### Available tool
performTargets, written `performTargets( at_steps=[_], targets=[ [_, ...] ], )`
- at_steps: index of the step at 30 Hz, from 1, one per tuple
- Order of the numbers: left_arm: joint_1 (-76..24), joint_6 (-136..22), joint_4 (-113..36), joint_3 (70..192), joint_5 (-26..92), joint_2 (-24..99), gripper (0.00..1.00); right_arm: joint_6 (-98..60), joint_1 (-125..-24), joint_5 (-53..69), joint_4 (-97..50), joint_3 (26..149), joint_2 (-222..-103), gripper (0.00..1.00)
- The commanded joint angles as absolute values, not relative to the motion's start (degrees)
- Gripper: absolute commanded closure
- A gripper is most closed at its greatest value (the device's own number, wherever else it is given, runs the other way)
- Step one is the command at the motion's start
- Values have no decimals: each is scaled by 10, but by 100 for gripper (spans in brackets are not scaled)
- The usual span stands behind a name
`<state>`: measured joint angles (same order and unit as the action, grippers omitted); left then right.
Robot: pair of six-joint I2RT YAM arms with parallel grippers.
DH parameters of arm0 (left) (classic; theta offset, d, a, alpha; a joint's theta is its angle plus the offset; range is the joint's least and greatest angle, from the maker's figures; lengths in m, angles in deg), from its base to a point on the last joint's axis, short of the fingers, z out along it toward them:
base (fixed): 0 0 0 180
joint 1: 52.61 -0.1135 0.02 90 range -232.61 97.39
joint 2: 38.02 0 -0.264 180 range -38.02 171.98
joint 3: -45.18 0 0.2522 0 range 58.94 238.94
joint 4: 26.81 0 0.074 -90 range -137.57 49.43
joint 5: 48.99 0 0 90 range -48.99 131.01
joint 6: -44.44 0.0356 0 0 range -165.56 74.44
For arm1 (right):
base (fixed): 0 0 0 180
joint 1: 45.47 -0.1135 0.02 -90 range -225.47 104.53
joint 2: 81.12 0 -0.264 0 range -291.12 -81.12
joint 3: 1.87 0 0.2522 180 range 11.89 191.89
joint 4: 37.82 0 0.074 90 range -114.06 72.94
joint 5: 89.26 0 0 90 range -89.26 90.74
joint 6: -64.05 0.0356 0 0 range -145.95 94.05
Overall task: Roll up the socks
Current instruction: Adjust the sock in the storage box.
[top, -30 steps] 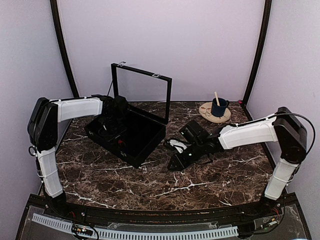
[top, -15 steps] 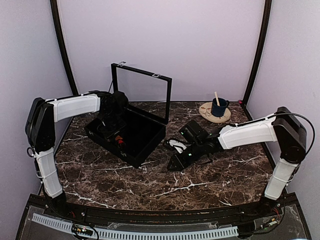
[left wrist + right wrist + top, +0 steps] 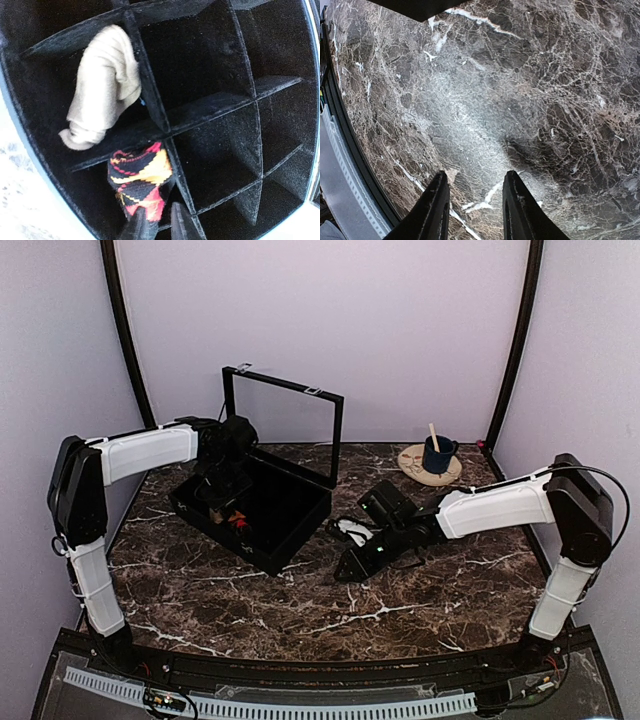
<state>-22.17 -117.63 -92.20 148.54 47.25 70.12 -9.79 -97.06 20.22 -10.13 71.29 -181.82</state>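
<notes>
The socks show in the left wrist view. A rolled black bundle with red and yellow diamonds sits in a near-corner compartment of the black box. A separate tan sock lies in the neighbouring compartment. My left gripper reaches down into the box, jaws narrow, with the bundle's lower red end between the fingers and against the left one. From above, a red patch of the socks shows just below my left gripper. My right gripper hovers open over bare marble, also seen in the top view.
The black box stands at the table's left with its lid upright behind it. A blue mug with a stick stands on a round coaster at the back right.
My left arm has shifted a little away from its base over the box, uncovering more of the red patch of sock, and its jaws have narrowed. The right arm has not moved.
</notes>
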Motion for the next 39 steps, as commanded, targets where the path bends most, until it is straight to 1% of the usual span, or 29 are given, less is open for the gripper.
performTargets(
  at_steps=[1,6,26,34,39],
  targets=[
    [-219,-1172,-907,1465,474,677,84,-99,-968,205,-109,719,-1817,66],
    [-219,-1170,-904,1464,475,693,91,-100,-968,204,-106,722,-1822,66],
    [-219,-1176,-855,1387,437,718,92,-101,-968,210,-107,721,-1846,66],
    [-219,-1164,-847,1400,432,736,92,-105,-968,211,-104,730,-1855,66],
    [-220,-1144,-878,1458,460,738,92,-110,-968,208,-99,740,-1859,66]
  ],
)
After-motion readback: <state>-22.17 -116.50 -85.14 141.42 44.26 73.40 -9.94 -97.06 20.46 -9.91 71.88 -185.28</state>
